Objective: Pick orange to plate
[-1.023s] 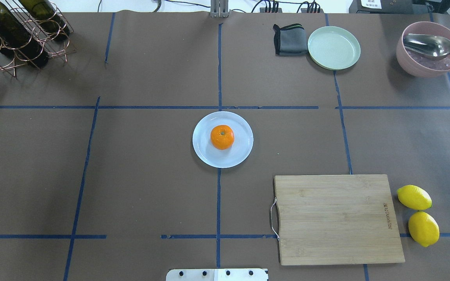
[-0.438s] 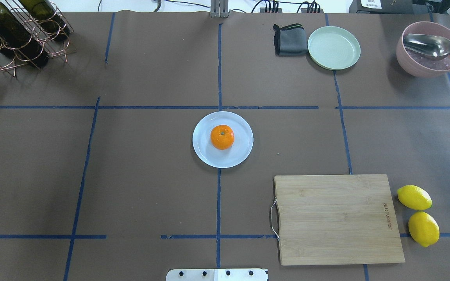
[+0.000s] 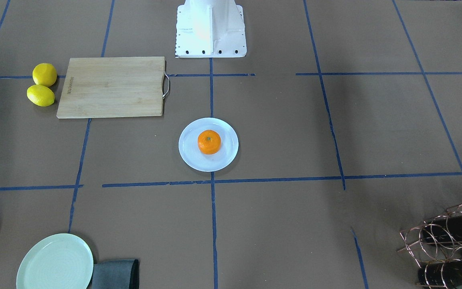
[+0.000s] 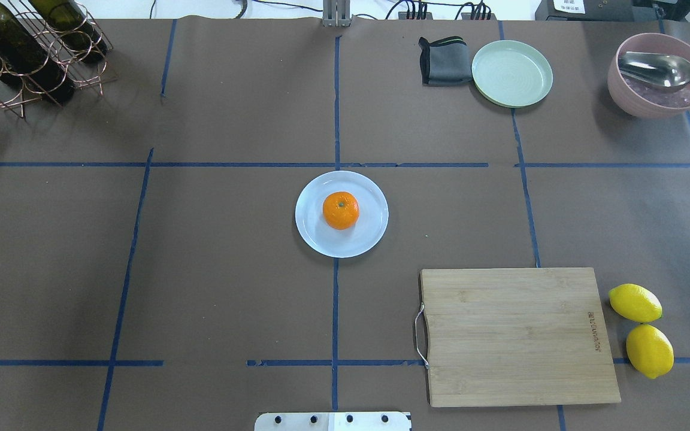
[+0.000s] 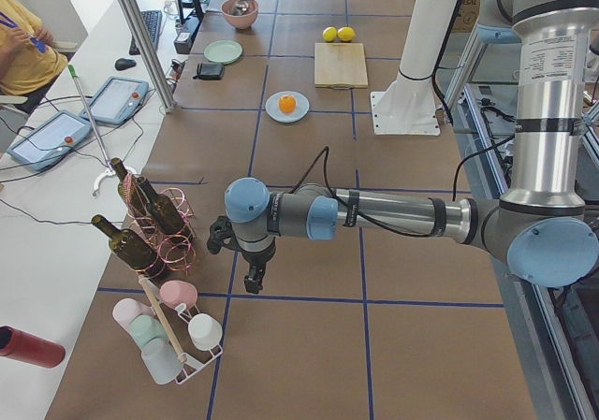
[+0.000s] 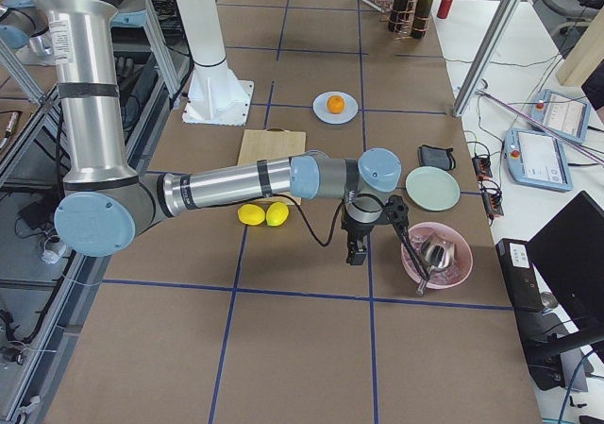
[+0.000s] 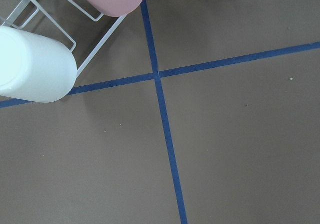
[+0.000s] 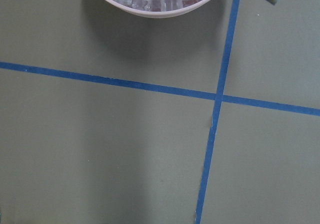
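Nothing is seen to have moved since the earlier overhead frames: every object is found in the same spot and neither arm is shown over the middle of the counter. Nearest the robot, a cutting board (image 4: 516, 335) is laid with two lemons (image 4: 635, 302) just beside it. Further out, at the centre, the orange (image 4: 340, 210) is seated upright on the plate (image 4: 315, 238), so the task is judged complete. Beyond, a green plate (image 4: 512, 73), a grey cloth (image 4: 442, 60) and a pink bowl (image 4: 623, 99) are lined up. The left claw (image 5: 251, 280) is held off by the bottle rack (image 5: 154, 224) and the right claw (image 6: 357, 251) by the bowl, both well apart from the orange. Whether either is released or clenched cannot be told.
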{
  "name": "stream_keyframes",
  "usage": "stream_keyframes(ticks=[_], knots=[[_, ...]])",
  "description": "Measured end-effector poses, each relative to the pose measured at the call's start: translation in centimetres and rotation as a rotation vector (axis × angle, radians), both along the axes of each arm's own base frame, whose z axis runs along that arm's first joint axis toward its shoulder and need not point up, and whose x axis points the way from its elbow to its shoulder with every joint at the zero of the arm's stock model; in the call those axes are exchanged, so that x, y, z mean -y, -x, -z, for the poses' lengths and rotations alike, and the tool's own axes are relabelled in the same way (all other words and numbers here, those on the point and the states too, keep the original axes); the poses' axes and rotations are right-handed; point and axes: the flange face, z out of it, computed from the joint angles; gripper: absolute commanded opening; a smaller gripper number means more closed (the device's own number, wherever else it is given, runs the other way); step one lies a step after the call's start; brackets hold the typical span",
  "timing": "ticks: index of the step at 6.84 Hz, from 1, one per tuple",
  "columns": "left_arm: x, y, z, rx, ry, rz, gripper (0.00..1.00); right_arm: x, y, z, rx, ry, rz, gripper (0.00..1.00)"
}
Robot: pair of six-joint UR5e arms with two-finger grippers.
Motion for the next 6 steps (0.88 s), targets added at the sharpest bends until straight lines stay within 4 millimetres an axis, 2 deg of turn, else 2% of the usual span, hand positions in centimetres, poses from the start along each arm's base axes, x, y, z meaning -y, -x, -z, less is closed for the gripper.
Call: stream_keyframes(ticks=[6], knots=[[-0.01, -0.04, 0.02, -0.005, 0.001, 0.000, 1.00, -0.14, 0.17, -0.12, 0.029, 0.050, -0.051, 1.00]])
